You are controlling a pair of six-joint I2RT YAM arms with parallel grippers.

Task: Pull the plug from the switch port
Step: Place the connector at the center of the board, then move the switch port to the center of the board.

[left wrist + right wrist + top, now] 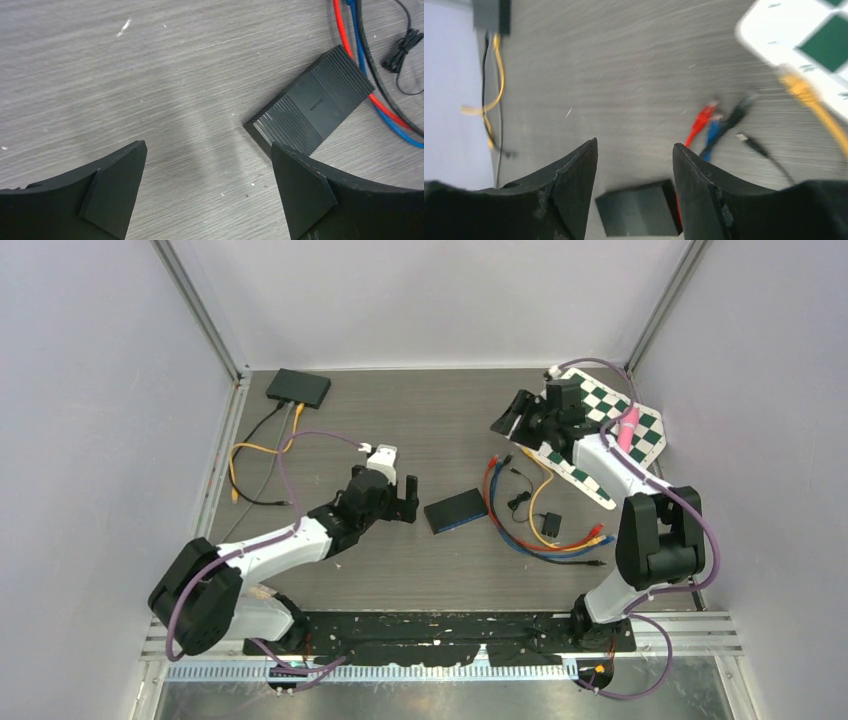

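A black switch (456, 510) lies flat at the table's middle, with red (489, 490) and blue cables curving past its right end; I cannot tell if any is plugged into it. It also shows in the left wrist view (312, 107) and the right wrist view (639, 210). A second black switch (298, 388) sits at the back left with a yellow cable (262, 448) and dark cables plugged in. My left gripper (403, 502) is open and empty just left of the middle switch. My right gripper (510, 420) is open and empty, raised at the back right.
A green-and-white checkerboard (610, 430) lies at the back right with a pink object (630, 425) on it. Loose red (701, 120), blue and black plug ends lie beside it. A small black adapter (551, 525) and thin black wires lie right of the middle switch.
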